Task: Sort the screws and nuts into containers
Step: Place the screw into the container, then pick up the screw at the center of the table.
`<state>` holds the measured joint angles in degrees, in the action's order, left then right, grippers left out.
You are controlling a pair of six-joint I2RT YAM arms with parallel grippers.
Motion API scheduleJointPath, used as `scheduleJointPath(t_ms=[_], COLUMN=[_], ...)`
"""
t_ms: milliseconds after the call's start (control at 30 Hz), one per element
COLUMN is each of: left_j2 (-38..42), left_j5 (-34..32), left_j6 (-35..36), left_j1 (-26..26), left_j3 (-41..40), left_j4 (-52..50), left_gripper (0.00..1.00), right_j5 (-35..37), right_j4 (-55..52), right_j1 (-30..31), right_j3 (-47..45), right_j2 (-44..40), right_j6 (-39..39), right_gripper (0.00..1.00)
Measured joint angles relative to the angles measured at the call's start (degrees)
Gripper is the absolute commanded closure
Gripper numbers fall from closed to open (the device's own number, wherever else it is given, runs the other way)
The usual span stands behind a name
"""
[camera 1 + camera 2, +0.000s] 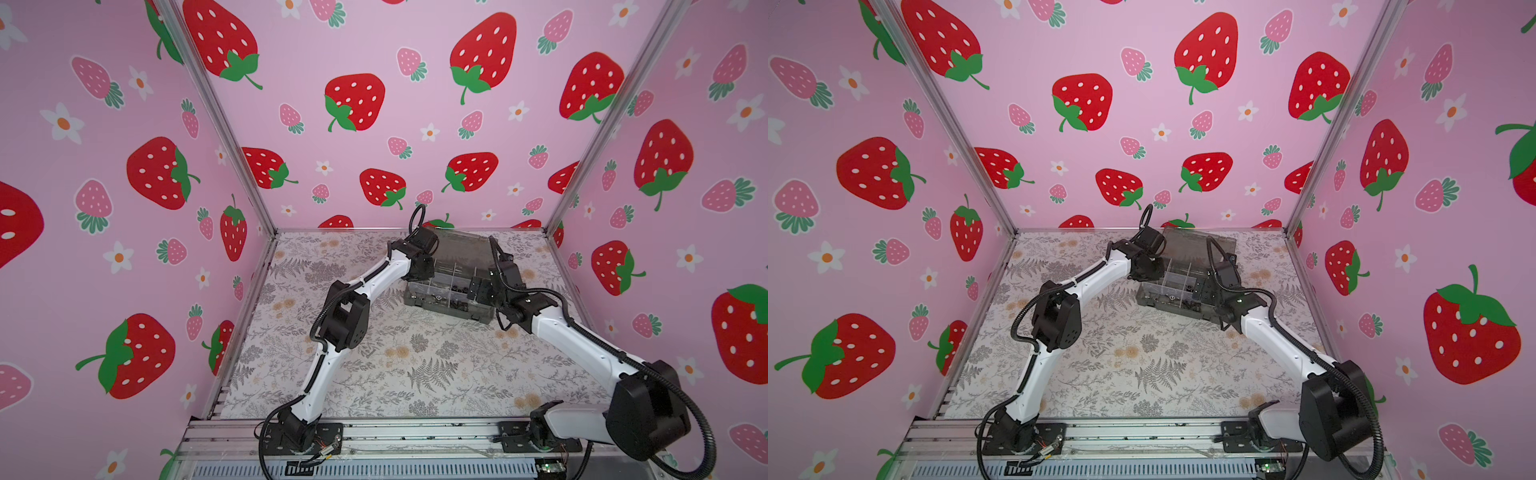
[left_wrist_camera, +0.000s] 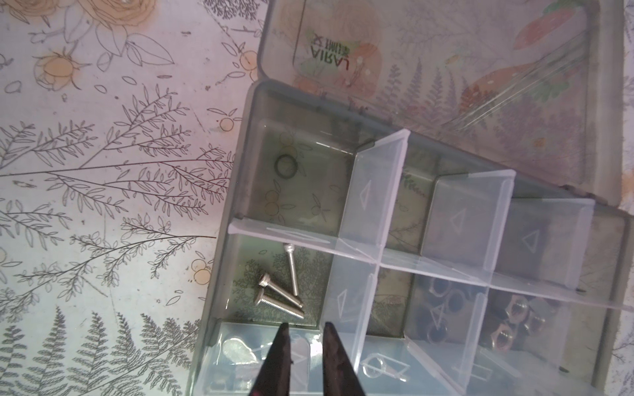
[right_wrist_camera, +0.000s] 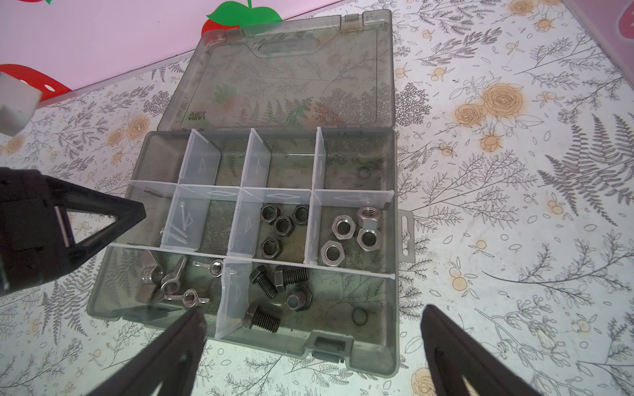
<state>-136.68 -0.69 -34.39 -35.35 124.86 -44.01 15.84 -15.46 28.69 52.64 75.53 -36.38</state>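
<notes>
**Top views.** In both top views we see the smoky grey translucent plastic organiser box (image 1: pixel 440 308) at the far side of the floral-printed table mat (image 1: pixel 415 374). Its hinged lid (image 1: pixel 461 243) is thrown back. The white-and-black left arm (image 1: pixel 374 278) and right arm (image 1: pixel 582 345) bend over opposite ends of the box.

**Left wrist view.** The left gripper (image 2: pixel 306 325) has its black jaws narrowly parted with nothing between them. It is poised above the compartment holding three slim silver screws (image 2: pixel 281 291). We judge this to be the release step of a placement. The adjoining corner compartment is empty.

**Right wrist view.** The right gripper (image 3: pixel 312 310) hangs with jaws fully apart and empty above the clasp-side wall, one fingertip near the silver wing nuts (image 3: pixel 164 281). Other compartments hold black hex nuts (image 3: pixel 281 224), silver hex nuts (image 3: pixel 356 233) and short black bolts (image 3: pixel 274 284). Sorting looks nearly complete. In our judgement, the next move calls for the left arm to lift clear and seek any piece left outside.
</notes>
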Motion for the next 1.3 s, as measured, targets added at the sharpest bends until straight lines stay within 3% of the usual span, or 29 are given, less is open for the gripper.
scheduleJointPath(t_ms=[233,367,567,800,967,1133,1300], left_j2=[0.52,5.62,23.37,42.62,52.52,57.51,56.87], left_j5=[0.28,0.07,-1.66,-4.92,-7.06,-8.96,-10.23], left_j6=[0.11,0.85,3.37,5.07,4.63,4.37,4.63], left_j1=[-0.04,-0.37,-1.88,-2.93,-3.93,-5.73,-6.82], left_j3=[-0.07,-4.61,-22.97,-48.7,-62.82,-70.88,-74.84], left_j4=[-0.02,0.76,4.44,6.45,6.01,5.88,5.66], left_gripper=[0.73,0.65,0.47,0.33,0.24,0.28,0.45], right_j5=[0.0,0.0,0.02,0.07,0.15,0.15,0.0], right_j4=[-0.02,-0.02,-0.02,-0.02,-0.04,-0.04,-0.07], right_j1=[0.0,0.0,0.0,0.0,0.0,0.0,0.0], right_j3=[0.0,0.0,0.0,-0.17,-1.81,-3.67,-4.42], right_j2=[-0.02,-0.09,-0.17,-1.4,-2.97,-3.91,-4.35], right_j6=[0.0,0.0,0.0,-0.04,-0.7,-1.97,-3.23], right_gripper=[0.0,0.0,0.0,0.0,0.0,0.0,0.0])
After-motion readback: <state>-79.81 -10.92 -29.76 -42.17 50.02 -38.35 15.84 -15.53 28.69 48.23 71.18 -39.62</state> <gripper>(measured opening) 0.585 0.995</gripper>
